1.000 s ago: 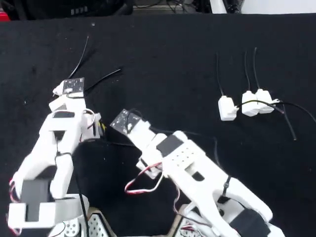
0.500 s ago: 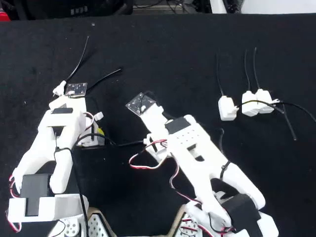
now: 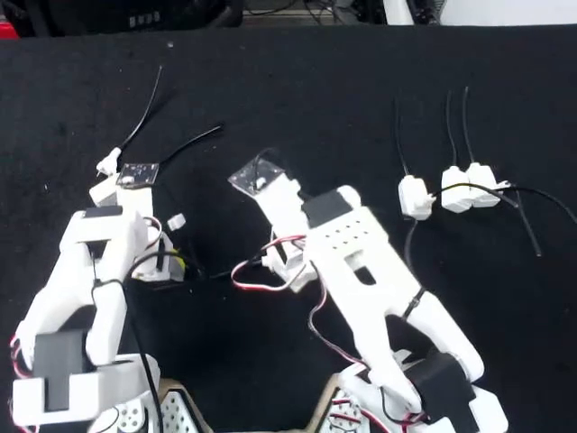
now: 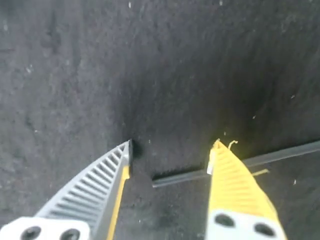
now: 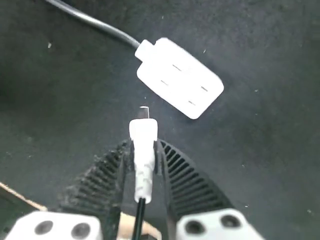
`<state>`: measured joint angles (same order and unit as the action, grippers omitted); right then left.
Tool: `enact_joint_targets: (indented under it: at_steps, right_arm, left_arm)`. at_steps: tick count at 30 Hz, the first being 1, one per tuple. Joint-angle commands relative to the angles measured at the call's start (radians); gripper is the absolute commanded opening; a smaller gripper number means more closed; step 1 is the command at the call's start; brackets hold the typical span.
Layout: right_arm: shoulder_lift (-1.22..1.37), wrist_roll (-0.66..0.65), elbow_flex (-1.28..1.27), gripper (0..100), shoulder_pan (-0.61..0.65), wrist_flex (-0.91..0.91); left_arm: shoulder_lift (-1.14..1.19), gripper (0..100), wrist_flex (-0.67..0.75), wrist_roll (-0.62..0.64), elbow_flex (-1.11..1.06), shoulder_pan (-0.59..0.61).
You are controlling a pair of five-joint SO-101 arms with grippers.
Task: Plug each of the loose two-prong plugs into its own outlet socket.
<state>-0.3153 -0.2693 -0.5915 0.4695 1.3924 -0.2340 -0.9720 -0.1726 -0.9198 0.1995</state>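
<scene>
On the black table (image 3: pixel 297 81) a cord (image 4: pixel 180 176) lies between left gripper's (image 4: pixel 173 143) open jaws.

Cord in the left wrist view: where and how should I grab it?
Take the straight stretch of cord between the open left gripper fingers, from above. It lies flat on the table, running from finger to finger, so probably turn the wrist first so the fingers straddle it.
</scene>
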Motion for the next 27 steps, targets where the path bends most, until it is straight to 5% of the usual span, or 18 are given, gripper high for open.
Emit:
enact_joint_targets:
  at_steps: [1, 11, 18, 27]
  right_arm:
    - [0.004, 0.011, 0.122, 1.1, -0.014, 0.086]
    - [0.147, 0.118, 0.288, 1.1, -0.043, 0.203]
    - [0.383, 0.126, 0.565, 1.1, -0.138, 0.365]
    - [0.518, 0.18, 0.618, 1.1, -0.146, 0.367]
  left_arm:
    - [-0.11, 25, 0.006, -0.018, -0.104, 0.004]
    - [-0.413, 25, 0.089, 0.038, -0.308, -0.015]
    - [-0.434, 25, 0.089, 0.041, -0.321, -0.015]
    - [-0.434, 25, 0.087, 0.044, -0.321, -0.015]
